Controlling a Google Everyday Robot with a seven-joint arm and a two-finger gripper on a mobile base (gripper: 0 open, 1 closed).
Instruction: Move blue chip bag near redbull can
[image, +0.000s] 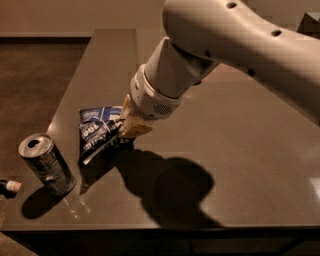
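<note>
Front-left corner of the dark table (250, 150): silver can (46, 164) stands upright, dark opening on top. Just behind it and to its right, near but not touching: blue chip bag (97, 131), crumpled and tilted, its shadow on the table beneath. Gripper (124, 127) pinches the bag's right edge, fingers pressed onto it. Pale arm (240, 45) rises toward far right.

Surface: dark glossy surface (240, 150), carrying the arm's broad shadow.
Redbull can (45, 162): stands on the surface near its front left corner.
Blue chip bag (100, 131): near the can's right, not touching it.
Gripper (131, 125): over the surface, fingers clamped on the bag's right edge.
</note>
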